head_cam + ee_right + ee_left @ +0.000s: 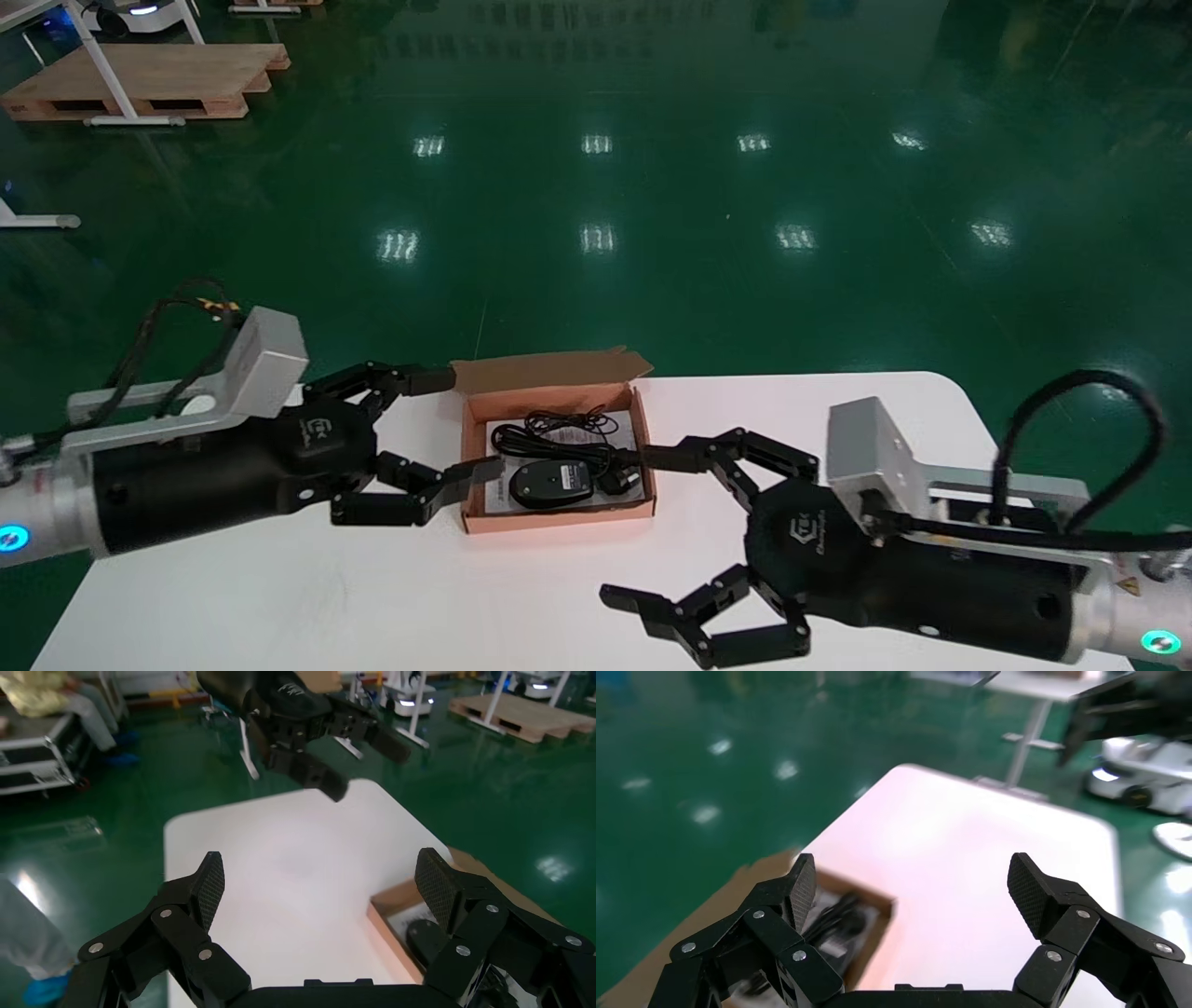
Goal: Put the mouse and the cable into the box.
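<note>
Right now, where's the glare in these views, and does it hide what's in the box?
Head view: bright light reflections dot the glossy floor; none falls in the box, so the mouse and cable show plainly between the open left gripper and right gripper. Both wrist views: the white table glares bright.

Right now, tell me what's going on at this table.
The mouse and its cable lie inside the open cardboard box on the white table. The left end effector sits at the box's left side and the right end effector at its right side. Both are open and hold nothing. The flap at the far side of the box stands open.
</note>
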Robot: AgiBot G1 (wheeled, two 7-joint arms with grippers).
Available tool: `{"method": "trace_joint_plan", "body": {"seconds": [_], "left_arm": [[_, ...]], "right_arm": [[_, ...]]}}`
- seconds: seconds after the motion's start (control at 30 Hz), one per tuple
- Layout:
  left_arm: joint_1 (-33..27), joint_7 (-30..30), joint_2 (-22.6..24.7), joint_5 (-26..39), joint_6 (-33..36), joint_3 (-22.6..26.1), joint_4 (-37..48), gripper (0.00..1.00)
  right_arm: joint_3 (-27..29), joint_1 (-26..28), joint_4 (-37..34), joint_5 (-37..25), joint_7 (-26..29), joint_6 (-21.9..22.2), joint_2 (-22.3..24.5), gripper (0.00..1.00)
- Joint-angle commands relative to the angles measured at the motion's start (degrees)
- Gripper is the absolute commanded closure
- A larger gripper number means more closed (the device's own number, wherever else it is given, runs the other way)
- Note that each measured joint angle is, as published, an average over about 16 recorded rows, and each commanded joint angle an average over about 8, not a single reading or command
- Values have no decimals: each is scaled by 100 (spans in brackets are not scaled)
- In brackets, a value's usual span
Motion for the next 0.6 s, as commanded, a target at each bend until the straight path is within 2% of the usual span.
{"method": "trace_joint_plan", "body": {"seconds": [0.03,0.33,0.6], "left_arm": [[124,-1,-140,-244,238,-112,-214,0],[674,-3,-759,-1319,1286,-608,-1156,0],[954,-5,-1074,-1873,1824,-867,-1638,0]], "right_arm": [[155,-106,106,180,65,-165,144,0],[831,-567,567,963,345,-879,772,0],[1095,-732,729,1286,423,-1165,1010,0]]}}
